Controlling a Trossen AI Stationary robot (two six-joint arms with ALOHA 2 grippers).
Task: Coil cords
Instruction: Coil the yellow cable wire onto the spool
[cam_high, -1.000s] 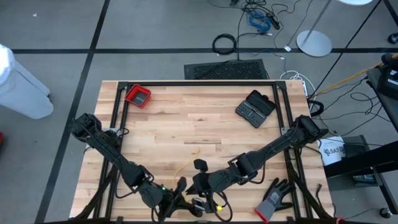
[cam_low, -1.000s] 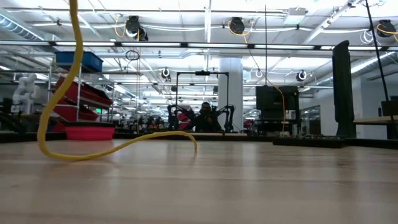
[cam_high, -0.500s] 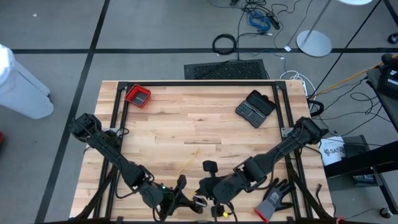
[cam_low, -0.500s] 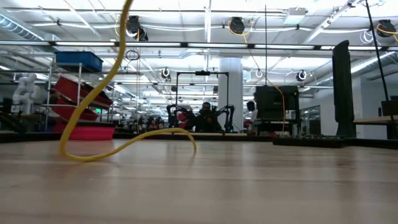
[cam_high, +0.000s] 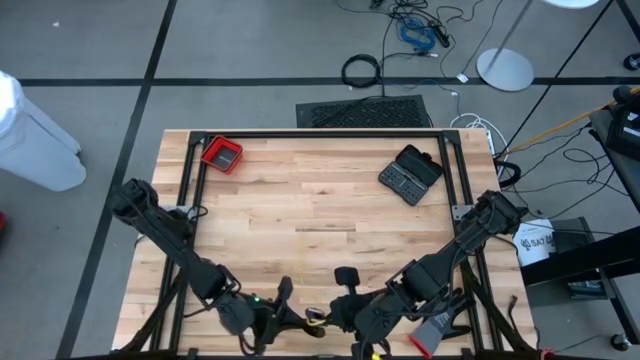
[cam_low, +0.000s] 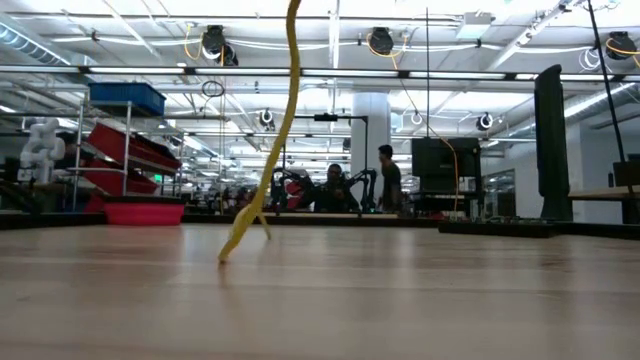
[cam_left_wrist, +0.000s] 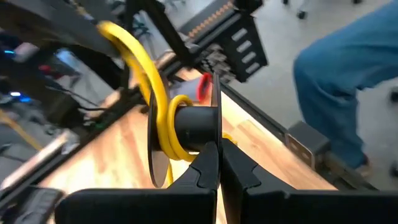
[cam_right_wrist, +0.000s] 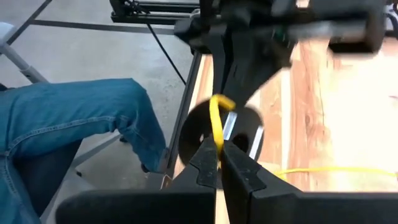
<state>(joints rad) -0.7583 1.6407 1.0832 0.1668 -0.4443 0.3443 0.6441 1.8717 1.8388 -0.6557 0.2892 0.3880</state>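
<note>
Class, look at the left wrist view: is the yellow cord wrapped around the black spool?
Yes: the yellow cord loops around the core of the black spool, which the shut left gripper grips by its flange.

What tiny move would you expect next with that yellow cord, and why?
Probably the right gripper holds the yellow cord nearly still while the left gripper moves the black spool: the left gripper pinches the spool, a couple of turns are on it, and the cord's tail hangs to the table.
</note>
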